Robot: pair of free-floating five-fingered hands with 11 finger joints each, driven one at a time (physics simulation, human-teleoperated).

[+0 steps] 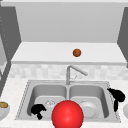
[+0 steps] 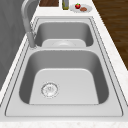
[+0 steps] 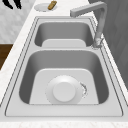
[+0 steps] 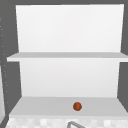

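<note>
My left hand (image 1: 38, 109) hovers low in front of the sink, fingers hanging loose and holding nothing. The right side view shows its dark fingers (image 3: 12, 3) at the far end, off the counter's front edge. My right hand (image 1: 118, 96) floats at the sink's right rim, fingers drooping, nothing in it. Between the hands, a big red ball (image 1: 67, 115) covers the sink's front rim and touches neither hand. A white plate (image 1: 88, 109) (image 3: 64, 91) lies flat in the right basin.
A small orange ball (image 1: 77, 52) (image 4: 77, 106) rests on the lower shelf above the faucet (image 1: 72, 72). A dish with a brown piece (image 1: 3, 108) (image 3: 46, 6) stands left of the sink. On the right counter stand a plate of food (image 2: 80, 8) and a bottle (image 2: 65, 4).
</note>
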